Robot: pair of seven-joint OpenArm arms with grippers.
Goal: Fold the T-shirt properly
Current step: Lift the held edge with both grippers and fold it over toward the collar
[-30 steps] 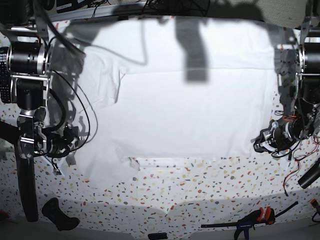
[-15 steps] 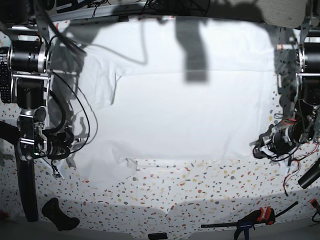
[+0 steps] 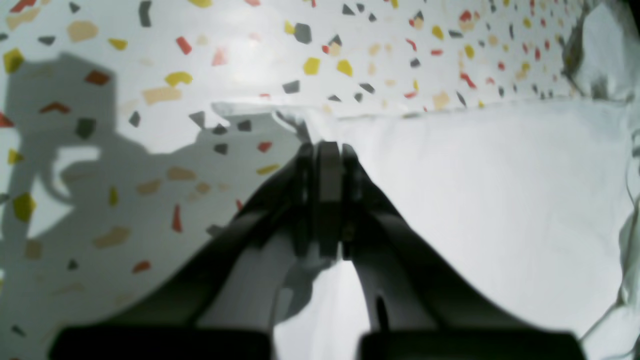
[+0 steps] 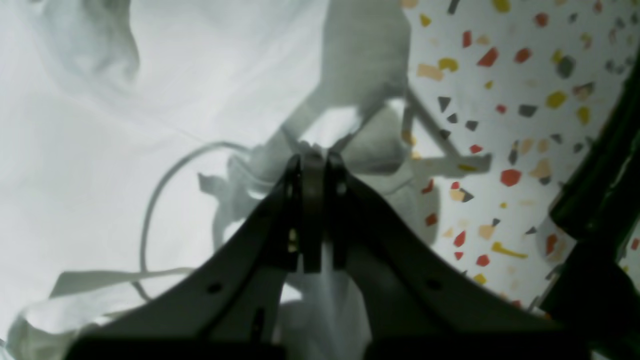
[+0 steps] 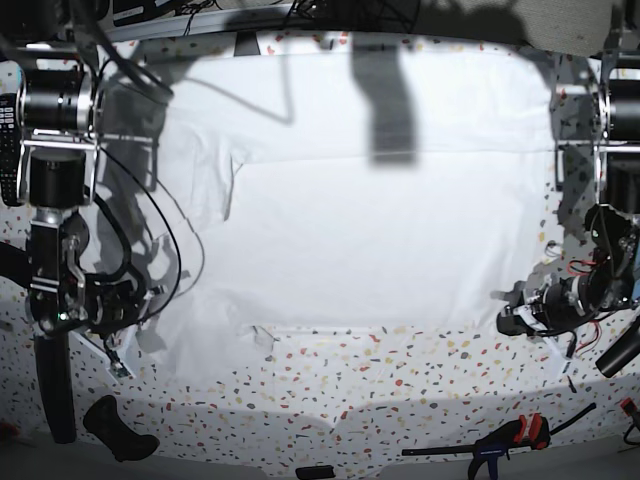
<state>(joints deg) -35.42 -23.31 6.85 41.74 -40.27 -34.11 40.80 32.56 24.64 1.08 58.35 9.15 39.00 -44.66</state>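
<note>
Far edge of the large plain white wrinkled T-shirt (image 5: 370, 230) shadowed at frame top; left gripper (image 3: 322, 150) clamped on its hem corner; right gripper (image 4: 312, 160) pinching bunched fabric at lower left

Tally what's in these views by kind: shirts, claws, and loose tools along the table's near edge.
White T-shirt: 1
Claws: 2, left claw and right claw, both shut on the T-shirt
Clamp: 1
Black handle-shaped tool: 1
Total: 5

Cloth on speckled tabletop
The T-shirt (image 5: 380, 230) is soft, matt white cloth, wrinkled; the tabletop (image 5: 400, 385) looks smooth, faintly glossy; the fingers (image 3: 327, 200) matt dark plastic.
</note>
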